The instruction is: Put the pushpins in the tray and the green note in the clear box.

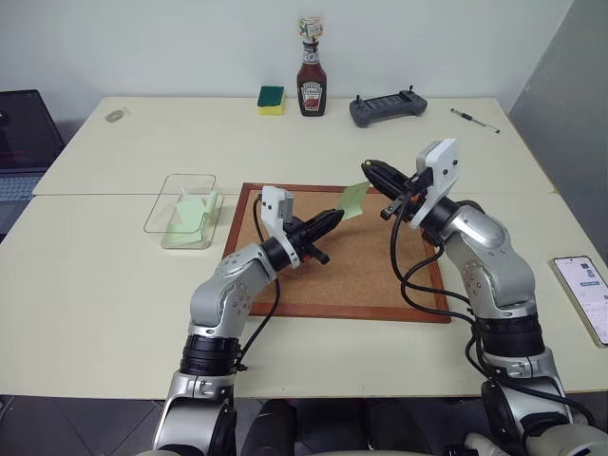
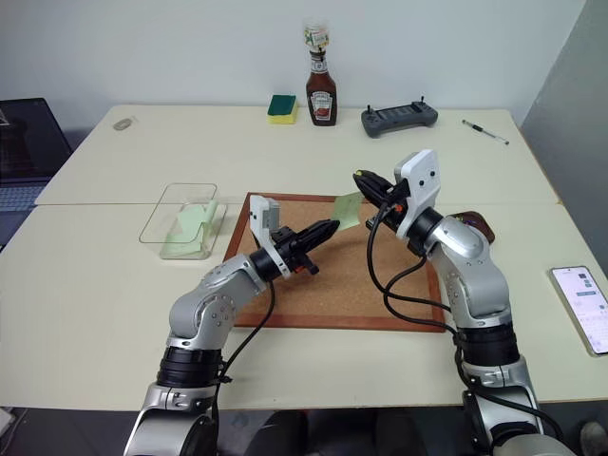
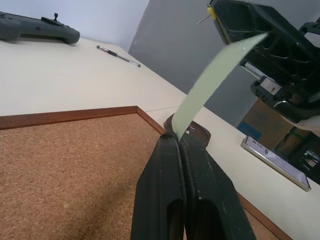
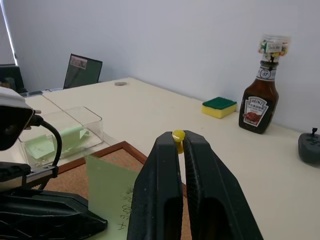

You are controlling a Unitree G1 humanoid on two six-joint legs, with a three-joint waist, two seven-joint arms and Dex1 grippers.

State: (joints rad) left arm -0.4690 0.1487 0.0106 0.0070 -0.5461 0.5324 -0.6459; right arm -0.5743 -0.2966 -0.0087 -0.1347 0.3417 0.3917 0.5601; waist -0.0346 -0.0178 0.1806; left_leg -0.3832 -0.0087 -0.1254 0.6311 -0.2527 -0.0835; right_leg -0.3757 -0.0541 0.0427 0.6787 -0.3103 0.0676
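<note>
Two grips hold: the left gripper (image 1: pixel 334 218) pinches the green note (image 1: pixel 354 199), the right gripper (image 4: pixel 179 141) a yellow pushpin (image 4: pixel 178 135). Neither has reached the tray (image 2: pixel 472 224) or the clear box (image 1: pixel 180 209), where pale green notes already lie.

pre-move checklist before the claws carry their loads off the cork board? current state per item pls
1. Left claw shut on the green note: ok, the slip sticks up from between the fingertips.
2. Right claw shut on a yellow pushpin: ok, its head sits at the fingertips.
3. Note free of the cork board: ok, held in the air above it.
4. Clear box able to take the note: ok, open top; green slips already lie inside.
5. Tray reachable for the pin: cannot tell, mostly hidden behind the right arm.
6. Other pins left on the board: cannot tell, none visible, but the arms cover part of it.
</note>
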